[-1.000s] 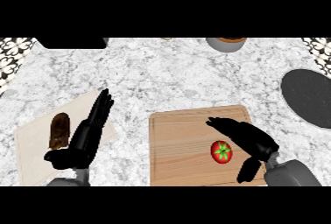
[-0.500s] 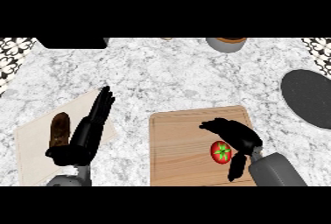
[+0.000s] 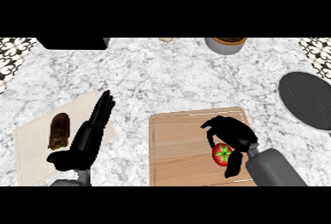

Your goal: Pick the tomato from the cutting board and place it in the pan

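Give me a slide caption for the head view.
Right hand curls round the tomato on the cutting board; the pan sits at the right edge.

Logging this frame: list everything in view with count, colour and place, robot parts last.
light wooden cutting board: one, tan, lower centre
red tomato with green stem: one, red, on the board's right part, under the right hand
dark round pan: one, dark grey, right edge
pale rectangular mat: one, cream, lower left
brown oblong item: one, brown, on the mat
grey pot: one, grey with brown inside, top edge
black box-like object: one, black, top left
small beige item: one, beige, top edge, left of the pot
white marbled counter: one, white-grey, under everything
left hand: one, black, fingers straight, over the mat's right edge
right hand: one, black, curled round the tomato
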Controlling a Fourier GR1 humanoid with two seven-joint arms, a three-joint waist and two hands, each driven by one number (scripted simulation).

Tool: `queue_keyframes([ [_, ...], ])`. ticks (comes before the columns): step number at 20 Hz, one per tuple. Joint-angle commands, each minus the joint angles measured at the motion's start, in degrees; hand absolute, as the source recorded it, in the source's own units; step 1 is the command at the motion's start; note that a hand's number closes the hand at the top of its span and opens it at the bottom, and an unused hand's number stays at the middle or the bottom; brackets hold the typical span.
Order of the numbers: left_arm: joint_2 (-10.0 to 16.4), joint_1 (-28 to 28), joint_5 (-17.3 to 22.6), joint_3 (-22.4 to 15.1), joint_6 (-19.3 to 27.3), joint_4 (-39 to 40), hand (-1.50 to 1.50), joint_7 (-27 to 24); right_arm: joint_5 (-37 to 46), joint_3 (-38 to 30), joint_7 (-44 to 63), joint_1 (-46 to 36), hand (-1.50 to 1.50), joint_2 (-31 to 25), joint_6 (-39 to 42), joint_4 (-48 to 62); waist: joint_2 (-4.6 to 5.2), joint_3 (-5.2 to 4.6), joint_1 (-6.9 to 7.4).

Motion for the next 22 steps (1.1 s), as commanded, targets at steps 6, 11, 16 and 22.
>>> queue_keyframes([
  [6,-0.68,-1.85,-0.22,0.37,-0.14,-0.85,0.00,2.02,0.55,-4.51,-3.73,2.00,1.50,1.83,-9.50,-0.05,1.00,0.89,-0.12],
  [11,-1.78,0.15,-1.13,-0.22,1.24,-0.35,0.00,0.10,-0.56,-14.08,13.10,3.90,1.50,2.73,-10.63,-4.85,0.60,0.81,-1.47],
  [16,0.72,-1.78,0.52,2.94,-0.06,0.28,0.00,1.63,3.44,-18.91,27.26,3.44,1.50,4.09,-15.95,-14.20,0.45,0.77,-1.79],
  [22,0.37,-3.19,0.39,3.21,-0.15,2.06,0.00,1.36,4.91,-18.18,32.56,9.36,1.50,8.41,-21.34,-32.59,0.62,0.81,-1.94],
])
